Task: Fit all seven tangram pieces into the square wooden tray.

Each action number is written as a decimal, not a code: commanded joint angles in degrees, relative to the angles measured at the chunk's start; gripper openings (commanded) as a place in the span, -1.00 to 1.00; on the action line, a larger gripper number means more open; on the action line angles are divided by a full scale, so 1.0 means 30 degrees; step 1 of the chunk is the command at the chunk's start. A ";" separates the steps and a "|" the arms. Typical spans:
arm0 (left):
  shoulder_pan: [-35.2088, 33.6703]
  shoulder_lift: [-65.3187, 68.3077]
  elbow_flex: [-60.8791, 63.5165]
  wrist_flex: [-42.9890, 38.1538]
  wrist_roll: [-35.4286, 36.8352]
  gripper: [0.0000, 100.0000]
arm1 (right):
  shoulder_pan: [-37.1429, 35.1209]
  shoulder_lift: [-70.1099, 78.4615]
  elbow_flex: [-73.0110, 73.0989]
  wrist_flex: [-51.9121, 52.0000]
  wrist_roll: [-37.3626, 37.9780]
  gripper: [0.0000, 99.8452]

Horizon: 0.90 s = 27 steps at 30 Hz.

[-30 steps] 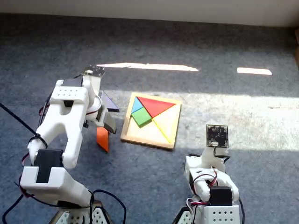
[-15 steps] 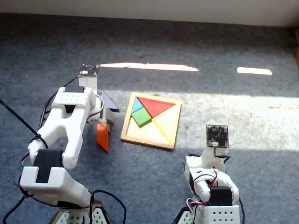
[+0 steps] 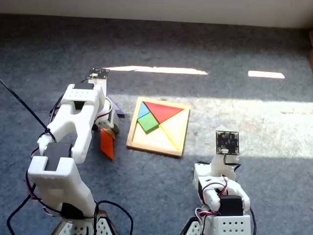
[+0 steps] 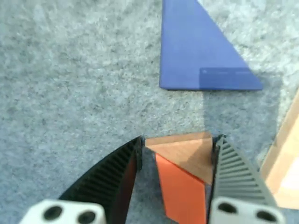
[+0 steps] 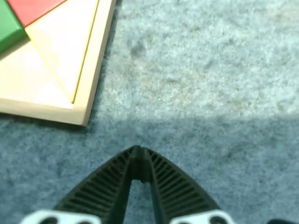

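Straddling the small tan triangle with the left gripper (image 4: 178, 140): fingers spread, one on each side, just beside the piece's edges and, as far as the left wrist view is telling, not clamping it.

Lying on the carpet (image 3: 234, 58) just left of the tray (image 3: 156, 148), apart from the left rim. Placing the fingers across the width, ready for closing left to right.

Lying just beyond the gripper on the far side, also left of the tray: the purple triangle (image 3: 113, 106), apart from both fingers.

Sitting inside the tray: the blue piece (image 3: 143, 110), the red triangle (image 3: 161, 111) and the green piece (image 3: 147, 122) toward the far left, and the yellow piece (image 5: 60, 39) toward the right. Showing a paler area at the near left, judged to be bare floor awaiting pieces.

Hanging over the carpet beside the tray's near right corner: the right gripper (image 5: 139, 154), fingers pressed together on nothing.

Judging the left arm the nearer by far, with the pick of the small tan triangle as the step in hand. Calling for a squeeze across the width, a lift, then travel right over the rim toward the paler area. Expecting some risk of the thin piece tipping or slipping on the soft carpet during the squeeze.
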 commanded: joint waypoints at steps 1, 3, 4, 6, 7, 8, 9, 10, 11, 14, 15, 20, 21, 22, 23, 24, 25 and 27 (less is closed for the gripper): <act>0.0513 0.0073 -0.0982 0.0117 0.0088 -0.65 | 0.0220 -0.0220 0.2388 -0.0425 0.0059 -0.99; 0.0513 0.0073 -0.0952 0.0117 0.0088 -0.67 | 0.0220 -0.0220 0.2388 -0.0425 0.0059 -0.99; 0.0513 0.0044 -0.0952 0.0117 0.0088 -0.67 | 0.0220 -0.0220 0.2388 -0.0425 0.0059 -0.99; 0.0513 0.0044 -0.0982 0.0117 0.0088 -0.67 | 0.0220 -0.0220 0.2388 -0.0425 0.0059 -0.99; 0.0513 0.0044 -0.0982 0.0117 0.0088 -0.67 | 0.0220 -0.0220 0.2388 -0.0425 0.0059 -0.99; 0.0513 0.0044 -0.0982 0.0117 0.0088 -0.67 | 0.0220 -0.0220 0.2388 -0.0425 0.0059 -0.99; 0.0513 0.0015 -0.0982 0.0117 0.0088 -0.67 | 0.0220 -0.0220 0.2388 -0.0425 0.0059 -0.99; 0.0513 0.0015 -0.0982 0.0117 0.0088 -0.67 | 0.0220 -0.0220 0.2388 -0.0425 0.0059 -0.99; 0.0513 0.0015 -0.0982 0.0117 0.0088 -0.67 | 0.0220 -0.0220 0.2388 -0.0425 0.0059 -0.99; 0.0513 -0.0718 -0.0952 0.0234 0.0088 -0.67 | 0.0220 -0.0220 0.2388 -0.0425 0.0059 -0.99; 0.0513 -0.1187 -0.0952 0.0234 0.0088 -0.68 | 0.0220 -0.0220 0.2388 -0.0425 0.0059 -0.99; 0.0718 -0.3853 -0.0747 0.0557 0.0088 -0.67 | 0.0220 -0.0220 0.2388 -0.0425 0.0059 -0.99; 0.0835 -0.4264 -0.0747 0.0821 0.0088 -0.67 | 0.0220 -0.0220 0.2388 -0.0425 0.0059 -0.99; 0.0952 -0.4527 -0.0747 0.1055 0.0088 -0.67 | 0.0220 -0.0220 0.2388 -0.0425 0.0059 -0.99; 0.1158 -0.4674 -0.0747 0.1260 0.0088 -0.67 | 0.0220 -0.0220 0.2388 -0.0425 0.0059 -0.99; 0.1363 -0.4791 -0.0747 0.1465 0.0088 -0.67 | 0.0220 -0.0220 0.2388 -0.0425 0.0059 -0.99; 0.1597 -0.4791 -0.0747 0.1670 0.0088 -0.67 | 0.0220 -0.0220 0.2388 -0.0425 0.0059 -0.99; 0.2125 -0.4791 -0.0747 0.2051 0.0205 -0.67 | 0.0220 -0.0220 0.2388 -0.0425 0.0059 -0.99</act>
